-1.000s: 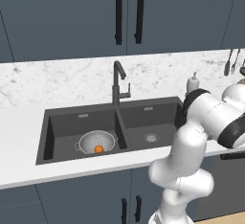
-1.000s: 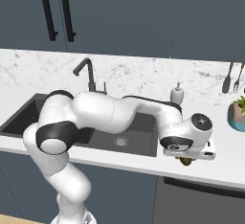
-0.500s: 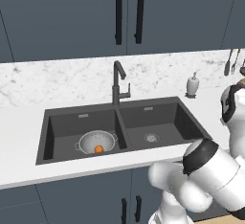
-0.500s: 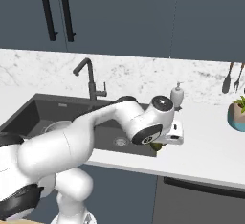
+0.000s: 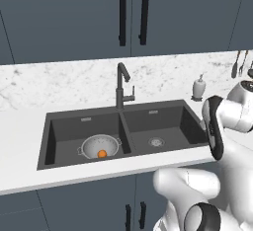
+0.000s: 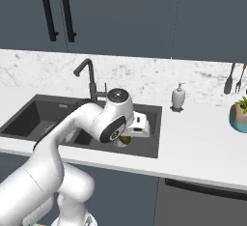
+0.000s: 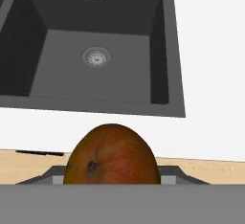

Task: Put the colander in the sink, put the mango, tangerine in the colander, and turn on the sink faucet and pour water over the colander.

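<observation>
The mango (image 7: pixel 112 158) fills the bottom middle of the hand view, reddish-brown there and greenish in the right base view, mango (image 6: pixel 124 140). My gripper (image 6: pixel 127 136) is shut on it, hanging over the front part of the sink's (image 5: pixel 45 143) right basin. That basin's drain (image 7: pixel 96 56) lies ahead of the fruit. In the left basin the silvery colander (image 5: pixel 100 146) stands with the orange tangerine (image 5: pixel 102 153) inside. The black sink faucet (image 5: pixel 121 84) rises behind the divider between the basins; no water shows.
A white soap dispenser (image 5: pixel 198 87) stands on the counter right of the sink. A potted plant (image 6: pixel 240 116) sits at the far right and utensils (image 6: pixel 234 77) hang on the wall. My own arm (image 5: pixel 217 126) blocks the right of the left base view.
My arm has swung left with the mango, from above the counter right of the sink to over the right basin. Colander and tangerine have not moved.
</observation>
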Robot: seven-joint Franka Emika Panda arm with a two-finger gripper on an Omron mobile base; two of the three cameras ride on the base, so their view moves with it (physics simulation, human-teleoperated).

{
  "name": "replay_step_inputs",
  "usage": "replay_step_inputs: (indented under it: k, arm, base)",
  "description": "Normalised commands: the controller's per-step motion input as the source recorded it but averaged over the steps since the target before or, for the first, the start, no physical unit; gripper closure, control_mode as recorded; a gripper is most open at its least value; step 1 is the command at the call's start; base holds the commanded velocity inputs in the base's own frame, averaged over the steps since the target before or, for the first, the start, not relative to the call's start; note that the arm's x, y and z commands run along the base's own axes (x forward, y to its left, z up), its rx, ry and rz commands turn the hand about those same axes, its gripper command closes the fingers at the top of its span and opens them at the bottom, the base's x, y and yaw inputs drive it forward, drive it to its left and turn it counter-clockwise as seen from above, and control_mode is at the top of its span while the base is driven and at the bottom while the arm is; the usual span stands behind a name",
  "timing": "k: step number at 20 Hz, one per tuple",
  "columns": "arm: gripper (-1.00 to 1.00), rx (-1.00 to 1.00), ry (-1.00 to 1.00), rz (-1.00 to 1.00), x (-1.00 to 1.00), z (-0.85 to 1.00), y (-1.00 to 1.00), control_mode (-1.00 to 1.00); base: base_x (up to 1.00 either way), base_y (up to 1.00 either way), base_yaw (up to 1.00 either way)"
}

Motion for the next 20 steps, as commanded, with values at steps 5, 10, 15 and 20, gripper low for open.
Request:
replay_step_inputs:
  k: [5,10,15,20]
  arm:
    - [1.0,-0.01,0.0,0.0,0.0,0.1,1.0,-1.0]
    - [1.0,-0.01,0.0,0.0,0.12,0.03,1.0,-1.0]
    - [1.0,-0.02,0.0,0.0,0.27,0.0,1.0,-1.0]
    - [1.0,-0.02,0.0,0.0,0.35,0.0,1.0,-1.0]
  base:
    - [0.0,0.0,0.0]
    - [0.0,0.0,0.0]
    - [0.0,0.0,0.0]
    - [0.0,0.0,0.0]
